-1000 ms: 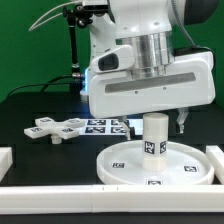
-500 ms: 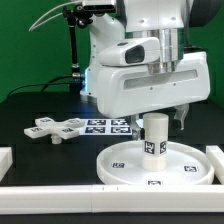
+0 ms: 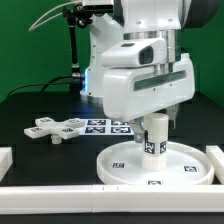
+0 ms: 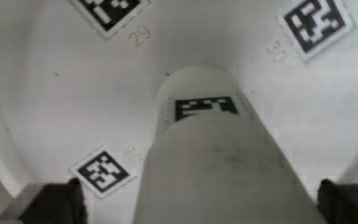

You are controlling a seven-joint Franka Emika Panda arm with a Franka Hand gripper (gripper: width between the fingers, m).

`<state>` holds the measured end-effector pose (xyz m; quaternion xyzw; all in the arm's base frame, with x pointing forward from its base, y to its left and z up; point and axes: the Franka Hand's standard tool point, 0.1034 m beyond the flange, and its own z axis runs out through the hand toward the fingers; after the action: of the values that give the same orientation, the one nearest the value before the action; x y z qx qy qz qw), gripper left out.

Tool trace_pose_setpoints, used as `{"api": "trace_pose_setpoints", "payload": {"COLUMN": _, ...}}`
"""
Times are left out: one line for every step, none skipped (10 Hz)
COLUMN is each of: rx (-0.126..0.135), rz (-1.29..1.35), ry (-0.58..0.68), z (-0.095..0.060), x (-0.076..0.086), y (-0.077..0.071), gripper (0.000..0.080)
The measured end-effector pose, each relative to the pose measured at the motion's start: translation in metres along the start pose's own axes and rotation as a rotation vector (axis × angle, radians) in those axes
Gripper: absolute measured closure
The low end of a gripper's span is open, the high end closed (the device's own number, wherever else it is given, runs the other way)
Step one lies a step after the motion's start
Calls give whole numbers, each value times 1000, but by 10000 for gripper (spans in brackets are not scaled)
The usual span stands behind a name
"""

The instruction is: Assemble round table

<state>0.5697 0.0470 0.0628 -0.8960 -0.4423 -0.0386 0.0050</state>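
The white post [image 3: 154,140] stands upright on the hub of the large rimmed disc [image 3: 190,165] at the front of the table. My gripper [image 3: 155,120] hangs straight over the post, and the post's top shows just under its hand in the exterior view. In the wrist view the post [image 4: 211,150] rises between my two dark fingers [image 4: 55,205], and the gripper [image 4: 202,205] is open with a gap on each side. The tagged disc [image 4: 51,90] lies below. The flat lobed cross piece [image 3: 55,129] lies on the black table at the exterior view's left.
The marker board [image 3: 105,126] lies behind the disc, next to the cross piece. White rails [image 3: 40,195] edge the black surface at the front and sides. A black stand with cables [image 3: 72,50] rises at the back.
The hand has turned and stayed at the same height over the post, so about as much of the post still shows in the exterior view. The disc, post and cross piece have not moved.
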Motion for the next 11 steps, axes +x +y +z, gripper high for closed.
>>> {"api": "trace_pose_setpoints", "payload": {"rx": -6, "rz": -43, "ry": -2, "z": 1, "x": 1, "y": -1, "gripper": 151}}
{"api": "trace_pose_setpoints", "payload": {"rx": -21, "rz": -170, "ry": -9, "z": 1, "x": 2, "y": -3, "gripper": 151}}
{"api": "trace_pose_setpoints", "payload": {"rx": -27, "rz": -264, "ry": -18, "z": 0, "x": 4, "y": -4, "gripper": 151}}
{"api": "trace_pose_setpoints", "payload": {"rx": -31, "rz": -314, "ry": -24, "z": 0, "x": 5, "y": -4, "gripper": 151}}
{"api": "trace_pose_setpoints", "payload": {"rx": -38, "rz": -423, "ry": -38, "z": 0, "x": 6, "y": -4, "gripper": 151}}
{"api": "trace_pose_setpoints", "payload": {"rx": -43, "rz": -499, "ry": -49, "z": 0, "x": 6, "y": -5, "gripper": 151}}
{"api": "trace_pose_setpoints", "payload": {"rx": -46, "rz": -546, "ry": -56, "z": 0, "x": 7, "y": -6, "gripper": 151}}
{"api": "trace_pose_setpoints", "payload": {"rx": -51, "rz": -637, "ry": -70, "z": 0, "x": 8, "y": -6, "gripper": 151}}
{"api": "trace_pose_setpoints", "payload": {"rx": -52, "rz": -688, "ry": -75, "z": 1, "x": 7, "y": -6, "gripper": 151}}
{"api": "trace_pose_setpoints", "payload": {"rx": -54, "rz": -748, "ry": -81, "z": 1, "x": 6, "y": -5, "gripper": 151}}
{"api": "trace_pose_setpoints", "payload": {"rx": -53, "rz": -768, "ry": -83, "z": 1, "x": 5, "y": -4, "gripper": 151}}
